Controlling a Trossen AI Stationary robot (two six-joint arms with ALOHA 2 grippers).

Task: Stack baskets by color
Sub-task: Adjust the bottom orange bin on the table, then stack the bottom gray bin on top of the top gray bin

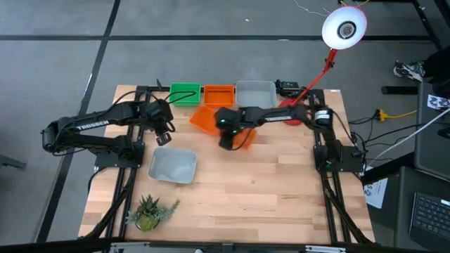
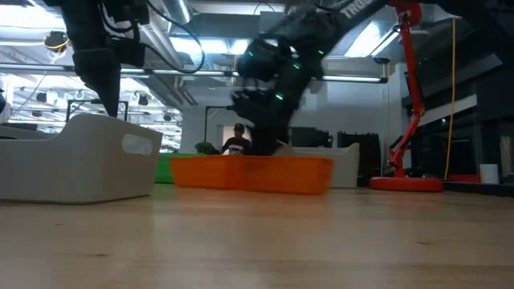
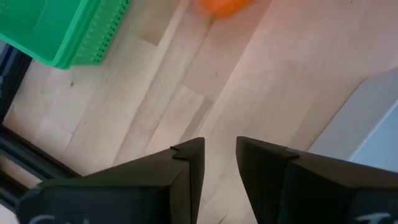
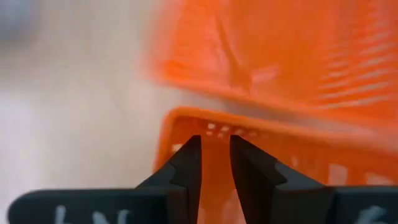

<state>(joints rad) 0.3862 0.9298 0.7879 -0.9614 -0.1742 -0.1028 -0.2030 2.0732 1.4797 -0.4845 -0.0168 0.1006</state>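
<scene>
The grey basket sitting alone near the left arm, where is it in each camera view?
High view: the lone grey basket lies left of centre, in front of the left end effector.
Low view: it fills the left side.
Left wrist view: only a pale corner at the right edge.
Right wrist view: not in it.
Shared landmark: the loose orange basket beside it.

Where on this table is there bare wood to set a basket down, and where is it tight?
Free: the wide front strip right of the plant, and the wood between the loose grey basket and the right arm's base. Crowded: the back edge, where the green, orange and grey baskets sit in a row, with loose orange baskets under the right end effector.
</scene>
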